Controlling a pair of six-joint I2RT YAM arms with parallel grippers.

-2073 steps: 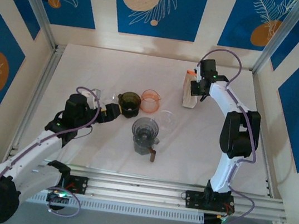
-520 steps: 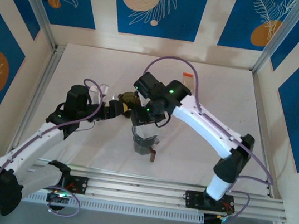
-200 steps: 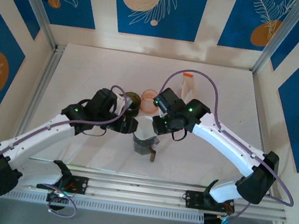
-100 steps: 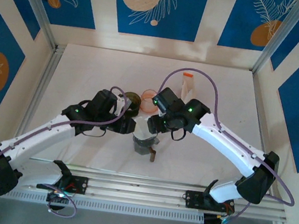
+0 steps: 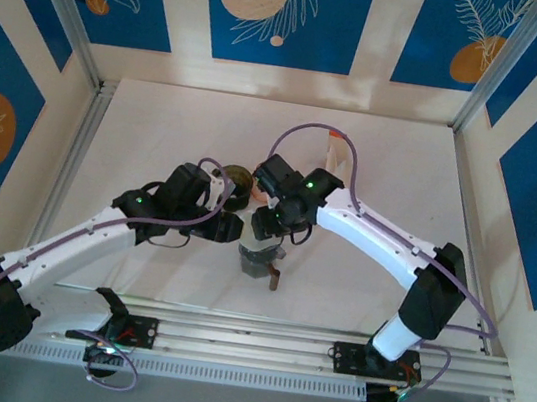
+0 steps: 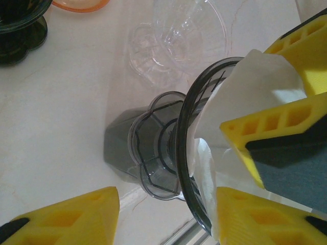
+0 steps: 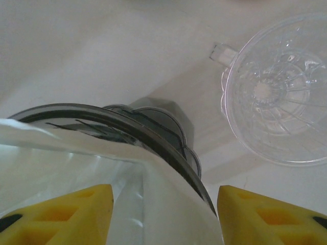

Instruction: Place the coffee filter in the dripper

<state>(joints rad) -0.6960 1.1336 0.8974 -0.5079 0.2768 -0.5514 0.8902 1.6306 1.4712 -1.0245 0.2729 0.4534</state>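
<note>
The smoky grey dripper [image 6: 153, 158] stands on a grey vessel on the white table, tipped in the left wrist view. The white paper coffee filter [image 6: 255, 87] sits inside its dark rim [image 7: 153, 138], its edge standing above the rim. My right gripper [image 7: 164, 196] is open straight above the dripper, with the filter [image 7: 168, 214] loose between its yellow fingers [image 7: 271, 214]. My left gripper [image 6: 167, 196] is open at the dripper's left side; the rim stands between its fingers, and the left finger [image 6: 66, 217] touches nothing. From above, both grippers [image 5: 232, 228] [image 5: 267, 226] meet over the dripper [image 5: 260, 258].
A clear glass dripper [image 7: 276, 97] lies just right of the grey one. A dark green dripper [image 5: 234, 178] and an orange cup [image 6: 76, 4] stand behind it. A filter pack with an orange top [image 5: 335, 142] stands farther back. Aluminium rails [image 5: 258, 336] run along the near edge.
My right gripper has opened and let go of the filter, and it has shifted left over the dripper. The left gripper has closed in a little and stays beside the dripper.
</note>
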